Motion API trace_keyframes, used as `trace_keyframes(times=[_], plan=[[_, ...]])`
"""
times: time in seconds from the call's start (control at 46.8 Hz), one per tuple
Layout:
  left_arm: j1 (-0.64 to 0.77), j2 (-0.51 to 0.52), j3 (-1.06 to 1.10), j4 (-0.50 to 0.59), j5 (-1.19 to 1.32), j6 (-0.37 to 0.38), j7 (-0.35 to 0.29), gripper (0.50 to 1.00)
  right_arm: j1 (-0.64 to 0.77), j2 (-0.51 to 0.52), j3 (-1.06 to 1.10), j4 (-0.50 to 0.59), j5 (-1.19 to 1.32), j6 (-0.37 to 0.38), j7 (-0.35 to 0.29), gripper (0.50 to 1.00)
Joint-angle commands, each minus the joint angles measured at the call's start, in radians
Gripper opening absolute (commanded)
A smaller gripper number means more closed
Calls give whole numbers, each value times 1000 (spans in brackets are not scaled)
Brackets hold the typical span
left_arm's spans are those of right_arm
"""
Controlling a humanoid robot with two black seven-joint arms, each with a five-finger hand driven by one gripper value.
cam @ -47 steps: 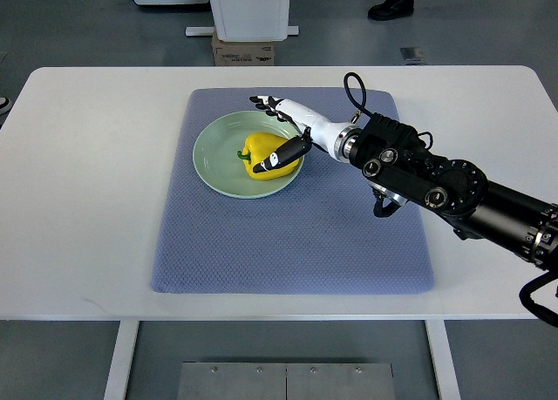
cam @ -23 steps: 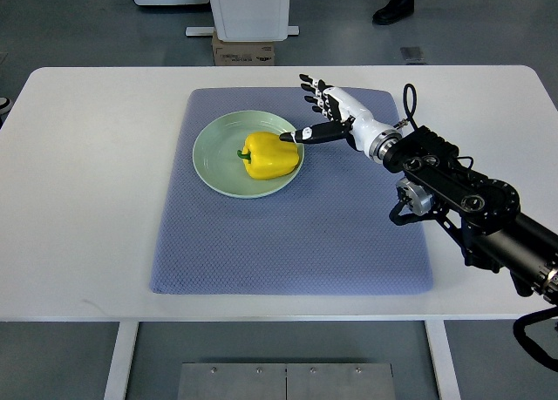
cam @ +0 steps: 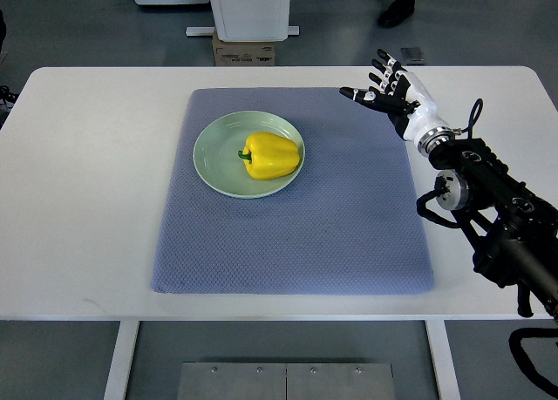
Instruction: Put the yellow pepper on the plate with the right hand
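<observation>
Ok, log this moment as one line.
yellow pepper: on plate | right hand: open, empty, over mat corner | left arm: unseen

Bright, even light from overhead here, no harsh glare on the white bench. Shadows are soft and short: a faint one hugs the yellow pepper on the plate. Focus is crisp across the blue mat, and the bench edges bow slightly from lens distortion.
</observation>
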Motion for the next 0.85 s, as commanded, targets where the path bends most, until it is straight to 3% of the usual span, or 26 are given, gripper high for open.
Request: trace_keyframes(times=[0.0, 0.363, 0.833], plan=[[0, 0, 0, 0, 0, 0, 0, 1000, -24, 4, 52, 4, 1, -1, 2, 1000], [0, 0, 0, 0, 0, 0, 0, 1000, -136, 5, 242, 56, 3, 2, -1, 1000], [0, 0, 0, 0, 0, 0, 0, 1000, -288, 16, 391, 168, 162, 110, -21, 1000]])
